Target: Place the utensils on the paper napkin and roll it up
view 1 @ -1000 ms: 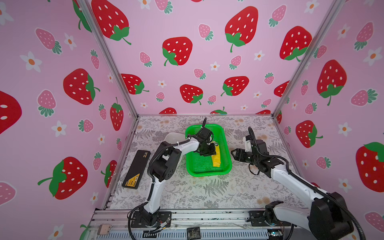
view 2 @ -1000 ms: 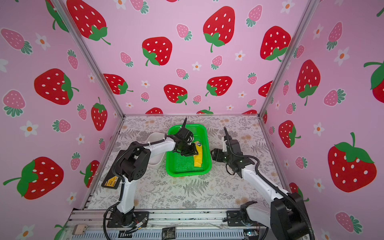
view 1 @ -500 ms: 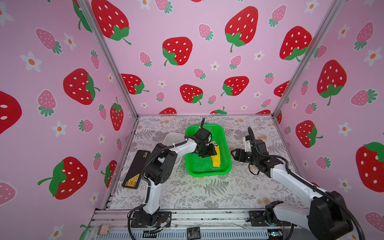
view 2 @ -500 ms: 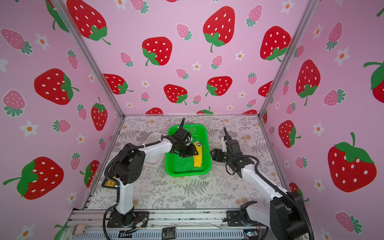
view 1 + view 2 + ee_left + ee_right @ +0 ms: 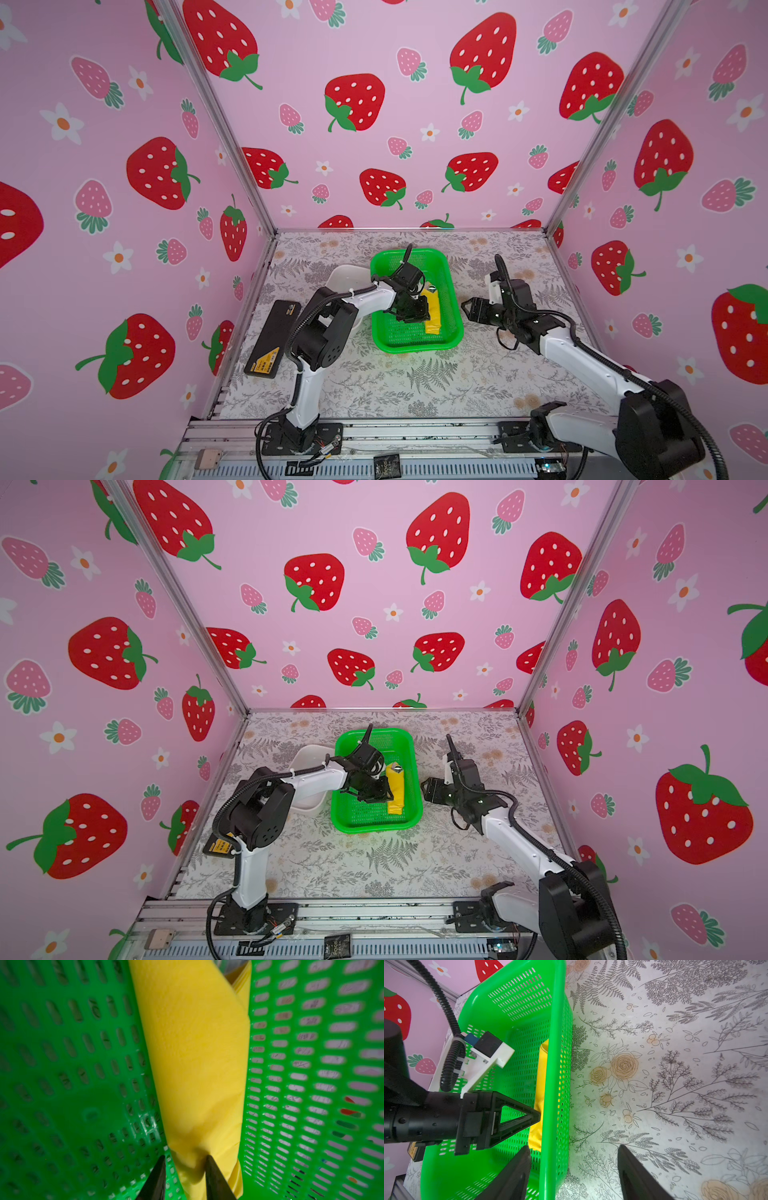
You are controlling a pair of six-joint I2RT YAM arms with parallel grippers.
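The paper napkin [image 5: 432, 311] [image 5: 395, 791], rolled into a yellow tube, lies in the green basket [image 5: 417, 348] along its right wall. The utensils are hidden inside it, except a small shiny bit [image 5: 395, 766] at the far end. In the left wrist view my left gripper [image 5: 186, 1157] has its jaws narrowly apart around the roll's near edge. One finger dents the napkin [image 5: 193, 1053] and the other sits at its edge on the basket floor [image 5: 72, 1064]. My right gripper [image 5: 574, 1159] [image 5: 467, 309] is open beside the basket, with the basket wall [image 5: 556, 1064] showing between its fingers.
A white tub [image 5: 345, 276] stands against the basket's left side, under my left arm. A black box with a yellow label [image 5: 272, 338] lies at the table's left edge. The floral table [image 5: 415, 374] stretches in front of the basket.
My left arm's elbow has shifted slightly while its gripper stays at the roll in the basket. The right arm and the napkin roll have not moved.
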